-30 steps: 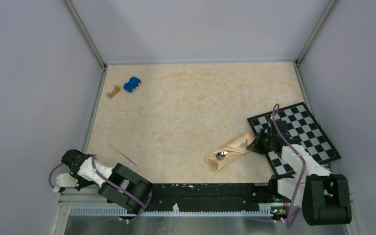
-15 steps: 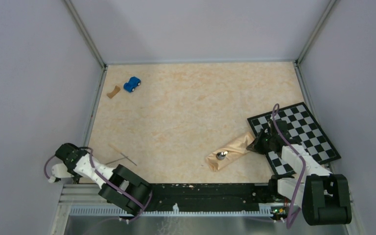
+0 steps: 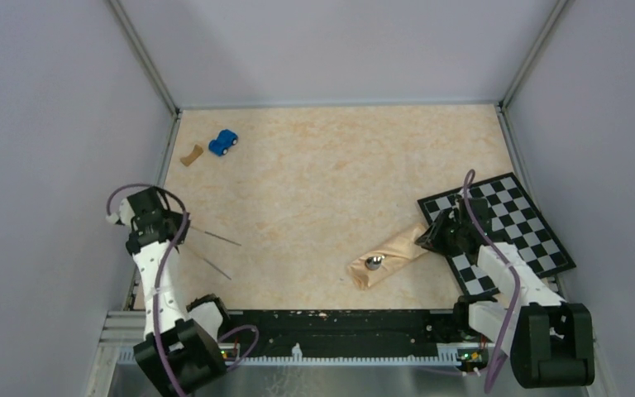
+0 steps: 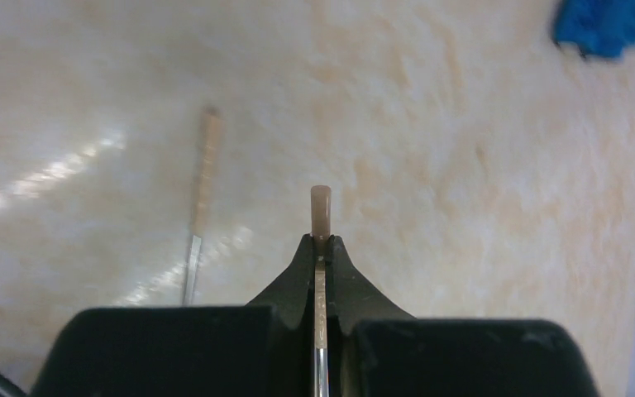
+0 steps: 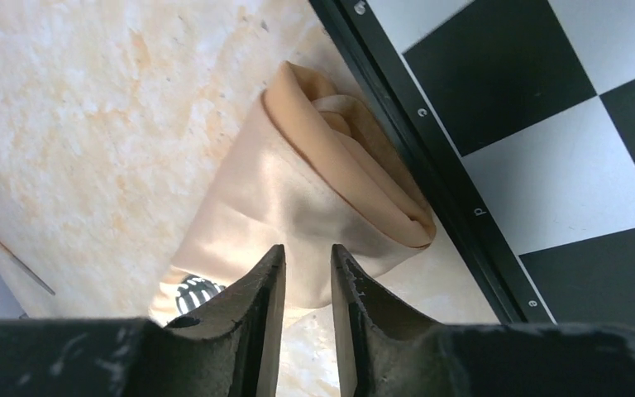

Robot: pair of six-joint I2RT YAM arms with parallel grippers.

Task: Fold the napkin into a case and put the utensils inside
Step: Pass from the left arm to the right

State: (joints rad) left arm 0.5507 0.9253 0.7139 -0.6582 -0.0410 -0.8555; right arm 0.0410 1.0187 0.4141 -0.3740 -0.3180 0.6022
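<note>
Caught midway: hovering with slightly parted right claw (image 5: 306, 260) just over the folded case (image 5: 298, 182), one utensil (image 3: 373, 263) seemingly tucked inside, while pinching a second utensil (image 4: 321, 211) in the closed left claw (image 4: 321, 244), with a third utensil (image 4: 201, 190) on the desk (image 4: 463, 207) beside it.

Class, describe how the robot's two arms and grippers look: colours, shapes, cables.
The left arm and right arm have white links, black joints and a loose purple cable. The left gripper and right gripper each have two black tapering fingers.

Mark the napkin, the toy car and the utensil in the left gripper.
napkin (image 3: 395, 248): top view, middle of the folded cloth.
car (image 3: 223, 142): top view, roof.
utensil (image 4: 321, 207): left wrist view, tan tip sticking out.
</note>
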